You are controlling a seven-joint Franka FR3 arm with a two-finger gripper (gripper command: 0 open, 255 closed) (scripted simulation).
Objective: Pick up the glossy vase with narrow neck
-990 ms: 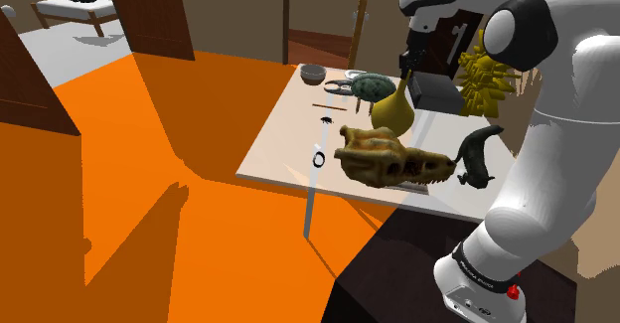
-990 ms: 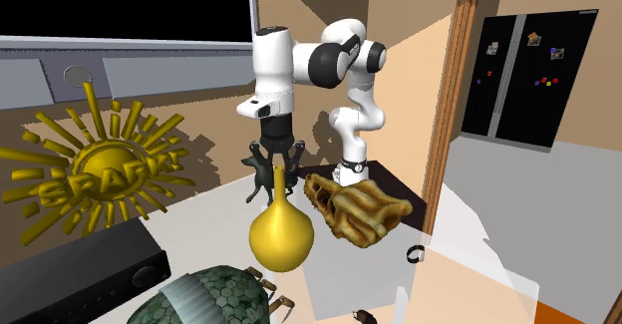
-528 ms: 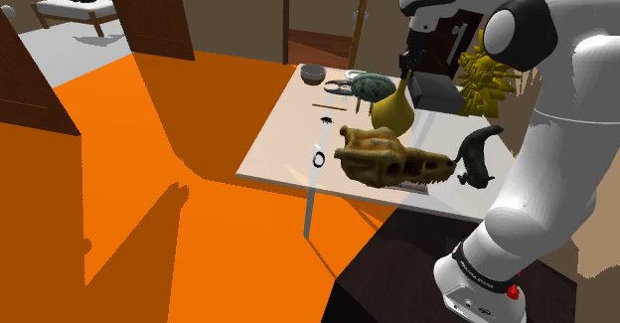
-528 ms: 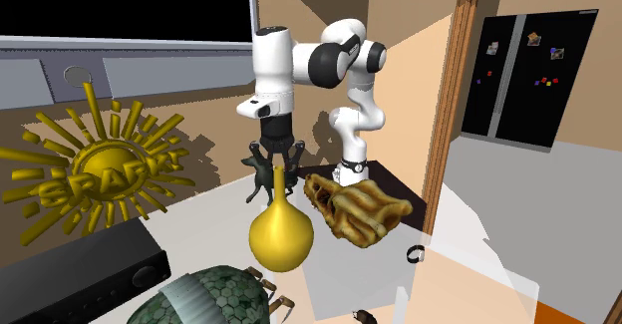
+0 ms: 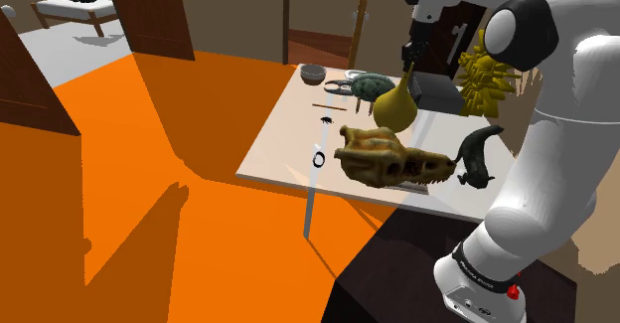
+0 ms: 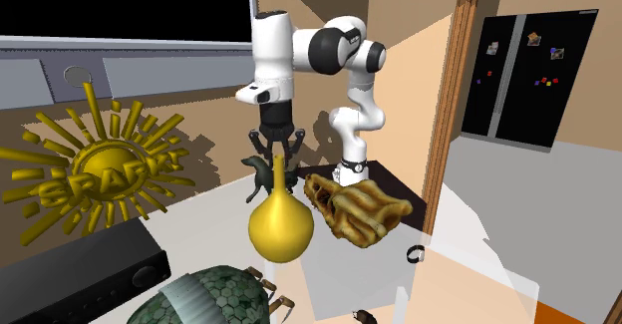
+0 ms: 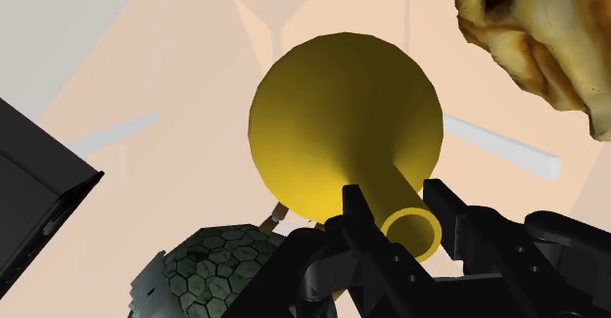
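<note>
The yellow glossy vase has a round body and a long narrow neck. It hangs a little above the white table, between a brown skull and a black box. My gripper comes down from above and is shut on the top of the neck. In the second exterior view the vase hangs under the gripper. The wrist view has both fingers clasping the neck near its rim, with the gripper over the vase body.
Close around the vase are a green scaly turtle figure, the skull, the black box, a gold sunburst ornament and a dark figurine. A small bowl stands at the table's far corner. Orange floor lies beyond the table's edge.
The gripper has risen with the vase in it. The vase body now hangs higher above the table than half a second ago.
</note>
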